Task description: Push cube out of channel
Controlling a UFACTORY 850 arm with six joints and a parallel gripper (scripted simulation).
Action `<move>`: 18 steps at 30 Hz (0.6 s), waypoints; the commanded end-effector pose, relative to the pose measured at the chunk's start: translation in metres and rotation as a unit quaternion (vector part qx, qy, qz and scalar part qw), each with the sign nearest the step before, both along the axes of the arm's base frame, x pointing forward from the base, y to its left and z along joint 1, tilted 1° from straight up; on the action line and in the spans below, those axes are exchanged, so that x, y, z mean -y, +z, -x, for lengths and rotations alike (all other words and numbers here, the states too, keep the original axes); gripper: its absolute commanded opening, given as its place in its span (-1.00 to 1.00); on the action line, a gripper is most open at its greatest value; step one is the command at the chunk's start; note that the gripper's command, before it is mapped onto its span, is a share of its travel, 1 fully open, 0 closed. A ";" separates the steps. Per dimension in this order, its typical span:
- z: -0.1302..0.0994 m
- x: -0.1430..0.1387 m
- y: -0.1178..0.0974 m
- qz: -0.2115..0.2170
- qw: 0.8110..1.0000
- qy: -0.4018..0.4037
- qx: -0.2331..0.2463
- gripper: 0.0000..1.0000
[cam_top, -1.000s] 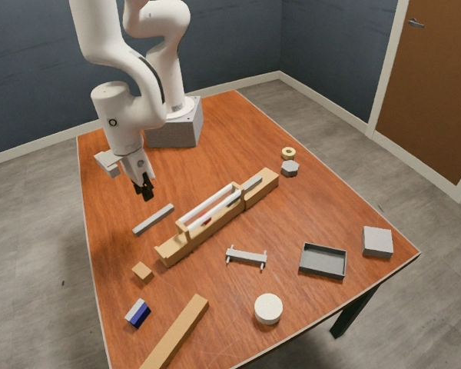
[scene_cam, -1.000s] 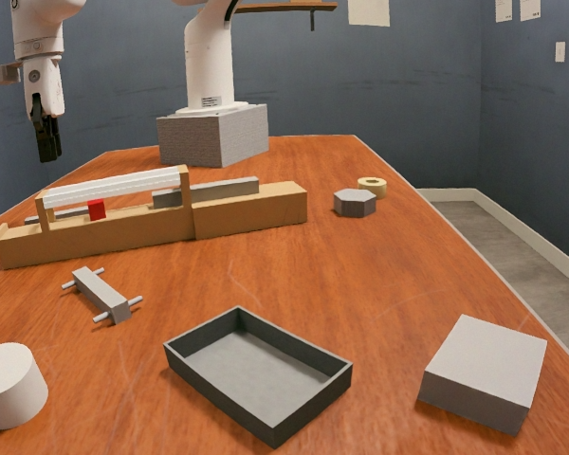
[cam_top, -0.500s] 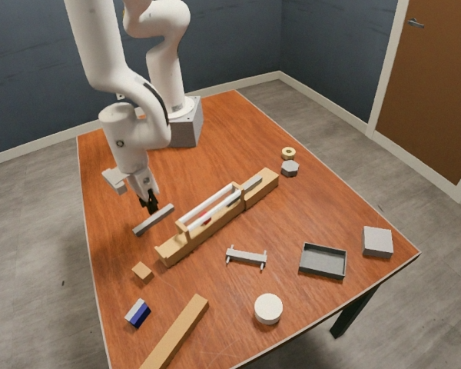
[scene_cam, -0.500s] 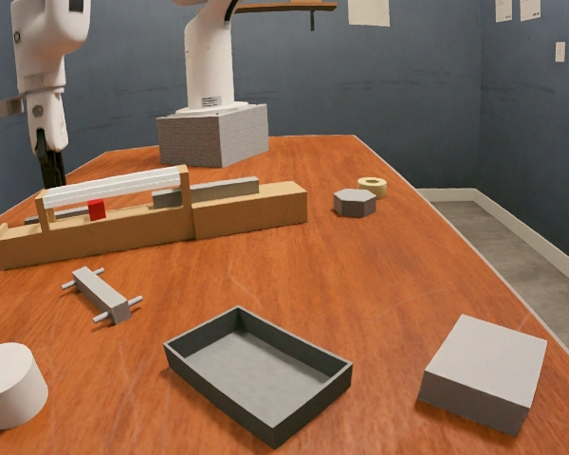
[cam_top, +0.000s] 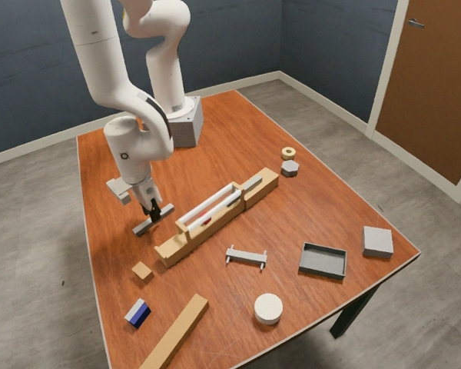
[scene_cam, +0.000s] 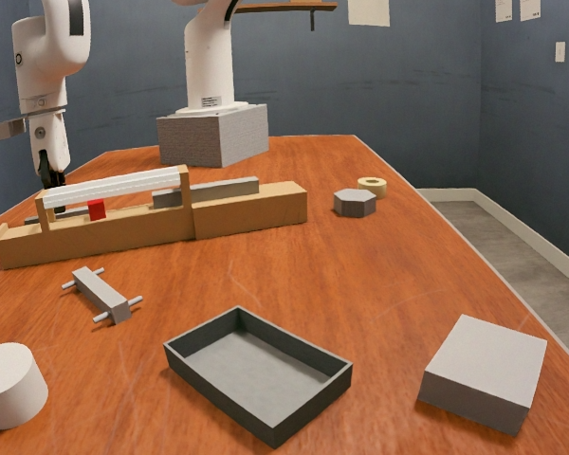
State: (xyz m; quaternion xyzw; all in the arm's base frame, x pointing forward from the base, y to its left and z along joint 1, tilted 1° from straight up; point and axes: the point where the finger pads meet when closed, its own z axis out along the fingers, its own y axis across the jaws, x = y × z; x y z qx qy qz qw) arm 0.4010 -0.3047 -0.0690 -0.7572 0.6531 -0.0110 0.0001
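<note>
The small red cube [scene_cam: 97,209] sits inside the tan wooden channel [scene_cam: 128,227] under its white roof bars; rigid and light, it should slide when pushed end-on. At about ten o'clock from it, the black-fingered gripper [cam_top: 154,214] straddles the loose grey bar [cam_top: 153,224], fingers part-open, gripping nothing.

1. Lighting even, moderately bright, diffuse from overhead; no hard highlights.
2. Shadows soft: a dark patch on the table [cam_top: 115,254] under the arm [cam_top: 104,71], thin contact shadows beside the small parts.
3. Faint sheen on the wood, no blown glare.
4. Both views slightly soft, edges smeared; wide-angle stretch toward the corners.
</note>
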 end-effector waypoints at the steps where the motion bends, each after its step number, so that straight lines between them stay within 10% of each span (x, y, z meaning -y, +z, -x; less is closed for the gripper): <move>1: -0.001 0.000 -0.004 0.000 1.000 0.000 0.000 -0.22; 18: -0.001 0.001 -0.023 0.000 1.000 0.000 0.000 -0.22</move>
